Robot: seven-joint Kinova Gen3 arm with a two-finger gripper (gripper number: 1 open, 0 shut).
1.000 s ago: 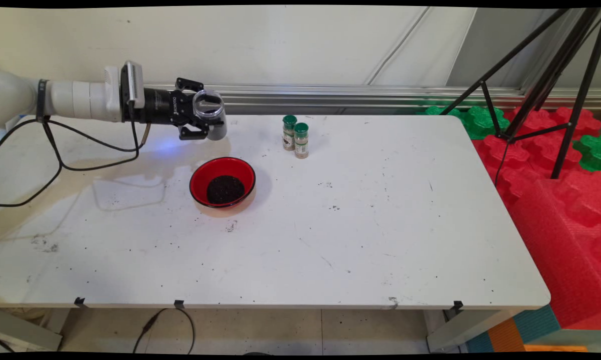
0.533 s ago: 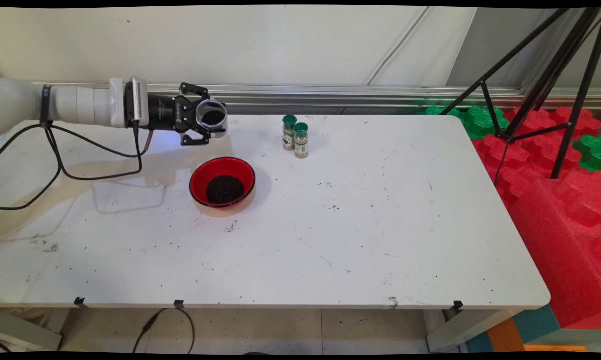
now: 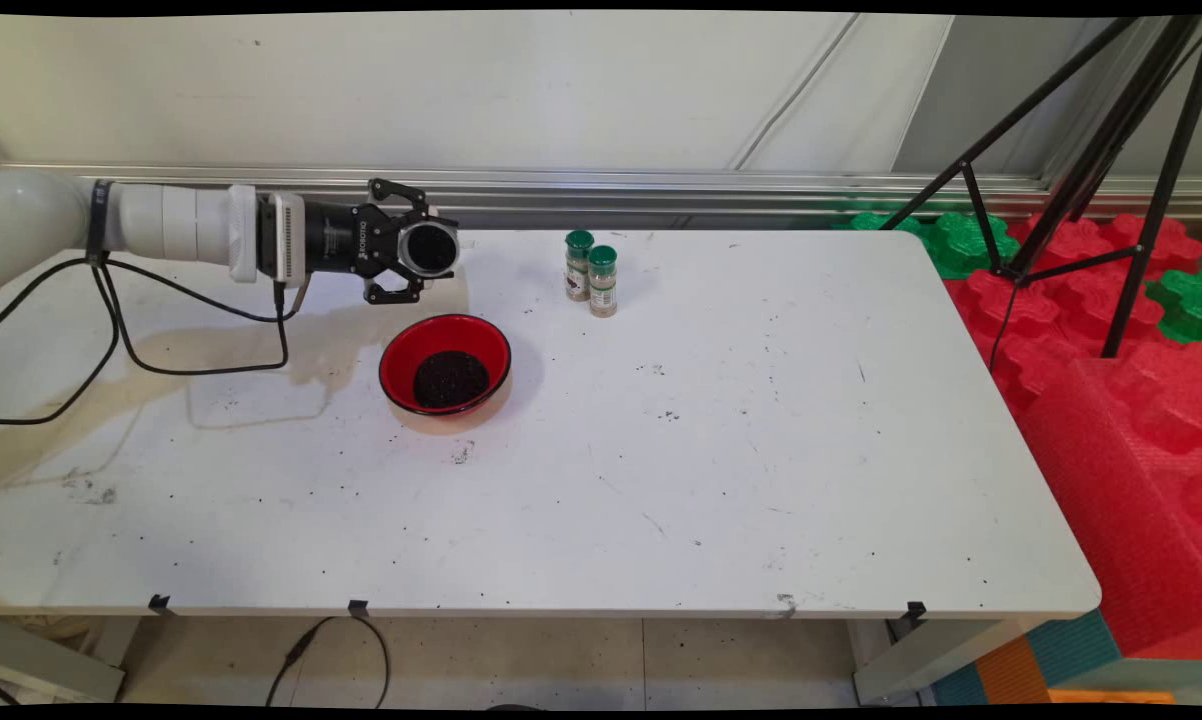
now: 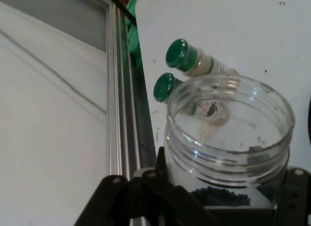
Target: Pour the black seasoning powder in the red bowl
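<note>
My gripper (image 3: 416, 250) is shut on a clear plastic jar (image 3: 428, 249), held tilted above the table's far left, just behind a red bowl (image 3: 445, 364). The jar's open mouth faces the main camera. In the hand view the jar (image 4: 228, 143) fills the lower right between the black fingers (image 4: 146, 197), with a little dark granular stuff left at its bottom. The bowl holds a heap of the same dark grains (image 3: 450, 378). Two green-capped spice bottles (image 3: 591, 272) stand upright to the right; the hand view shows the bottles (image 4: 187, 65) behind the jar.
The white table (image 3: 721, 450) is speckled with dark crumbs. Black cables (image 3: 161, 330) hang from the arm over the left side. A metal rail (image 3: 711, 185) runs along the wall. A black tripod (image 3: 1111, 150) and red and green foam blocks (image 3: 1111, 330) stand off the right edge.
The hand has tipped the jar's mouth further toward the camera, and has sunk slightly and shifted a little right. Bowl and bottles stayed put.
</note>
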